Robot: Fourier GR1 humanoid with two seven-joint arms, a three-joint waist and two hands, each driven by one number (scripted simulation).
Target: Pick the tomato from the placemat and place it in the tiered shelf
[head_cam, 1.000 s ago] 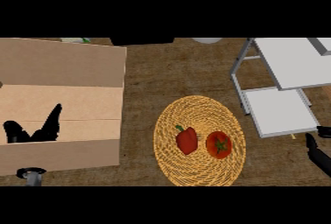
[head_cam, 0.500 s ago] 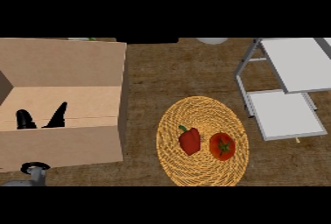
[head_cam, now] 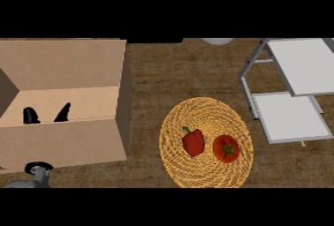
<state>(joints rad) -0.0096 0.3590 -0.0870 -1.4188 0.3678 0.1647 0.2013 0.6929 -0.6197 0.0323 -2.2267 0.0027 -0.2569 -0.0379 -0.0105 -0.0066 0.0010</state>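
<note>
A red tomato (head_cam: 226, 148) with a green stem lies on the right part of a round woven placemat (head_cam: 205, 114). Right of the mat stands the white tiered shelf (head_cam: 290, 117), its upper tier higher and further back. Of my left hand (head_cam: 64, 113) only two curved black fingers show, sticking up behind the front wall of a cardboard box. A grey piece of its forearm (head_cam: 38, 173) sits at the lower left edge. My right hand is out of sight.
A red pepper (head_cam: 193, 142) lies just left of the tomato on the mat. The big open cardboard box (head_cam: 62, 66) fills the left side. A white round object (head_cam: 217, 41) peeks in at the top edge.
The right hand, at the lower right edge a second ago, has left the view. The left hand's fingers have sunk lower behind the box wall. Tomato and pepper stay put.
</note>
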